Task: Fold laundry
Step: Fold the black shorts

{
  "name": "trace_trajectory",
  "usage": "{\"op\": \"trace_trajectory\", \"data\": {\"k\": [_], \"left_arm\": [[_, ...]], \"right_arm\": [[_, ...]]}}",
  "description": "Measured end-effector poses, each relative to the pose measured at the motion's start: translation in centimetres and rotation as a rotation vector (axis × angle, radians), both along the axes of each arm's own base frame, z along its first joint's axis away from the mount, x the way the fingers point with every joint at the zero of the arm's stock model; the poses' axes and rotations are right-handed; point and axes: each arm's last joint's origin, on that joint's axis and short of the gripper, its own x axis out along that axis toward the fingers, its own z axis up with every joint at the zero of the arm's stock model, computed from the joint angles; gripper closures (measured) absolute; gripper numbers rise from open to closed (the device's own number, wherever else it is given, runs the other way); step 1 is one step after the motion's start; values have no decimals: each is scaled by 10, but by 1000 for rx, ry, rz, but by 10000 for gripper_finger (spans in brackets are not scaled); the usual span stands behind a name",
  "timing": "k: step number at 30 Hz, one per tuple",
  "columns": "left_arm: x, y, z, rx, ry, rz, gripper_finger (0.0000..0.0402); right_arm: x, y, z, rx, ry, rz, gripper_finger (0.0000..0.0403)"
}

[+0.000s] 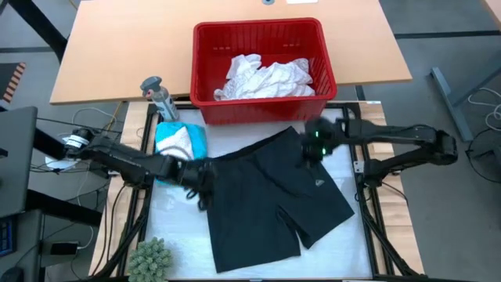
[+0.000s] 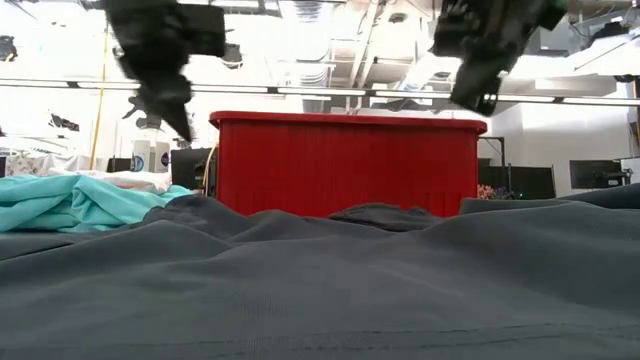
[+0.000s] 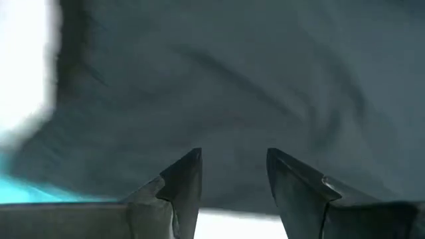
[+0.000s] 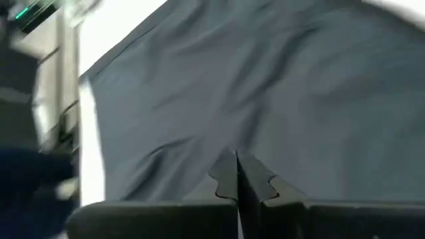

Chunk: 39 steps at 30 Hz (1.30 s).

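The black shorts [image 1: 274,200] lie spread flat on the white work surface, waistband toward the far side and legs toward the near side; they fill the foreground of the low view [image 2: 400,280]. My left gripper [image 1: 202,188] hovers open over their left edge, with nothing between its fingers [image 3: 232,156]. My right gripper [image 1: 313,147] is shut and empty above the shorts' far right corner [image 4: 237,154]. In the low view both grippers are raised well clear of the cloth. A teal garment [image 1: 197,141] lies at the left with white cloth on top. More white laundry [image 1: 266,77] sits in the red basket [image 1: 258,27].
The red basket [image 2: 340,165] stands just beyond the shorts. A grey bottle-like object [image 1: 159,98] stands to the basket's left, behind the teal garment [image 2: 70,205]. A small green fuzzy plant [image 1: 150,257] sits at the near left corner. Black frame rails border the work surface on both sides.
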Motion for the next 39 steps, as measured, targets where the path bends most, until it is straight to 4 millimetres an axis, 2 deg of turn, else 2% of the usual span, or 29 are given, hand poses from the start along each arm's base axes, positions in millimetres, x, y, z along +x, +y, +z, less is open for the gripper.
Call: {"op": "trace_trajectory", "data": {"k": [4,6,9,14,17,21,25,28,35,39], "left_arm": [[-13,-38,-1,41,-5,-171,244],[-19,-61,2,63,-63,-296,244],[-26,-87,7,123,-151,-387,244],[-36,-120,12,266,-258,-666,242],[-36,-136,10,274,-315,-847,232],[-29,-146,0,307,-315,-958,208],[-14,-157,-9,455,-320,-1081,186],[-3,-166,-23,492,-275,-1158,180],[14,-185,-58,607,-181,-1277,181],[18,-189,-67,586,-183,-1318,181]], "right_arm": [[7,48,-6,-13,21,199,360],[10,70,-9,-17,21,268,343],[13,99,-11,20,6,333,332],[17,135,-18,29,-5,380,323],[15,153,-22,5,-19,414,306],[14,166,-27,28,8,417,268],[13,170,-31,54,52,388,230],[14,170,-33,72,77,359,211],[14,171,-34,79,89,350,201],[14,171,-34,77,92,350,205]]}}
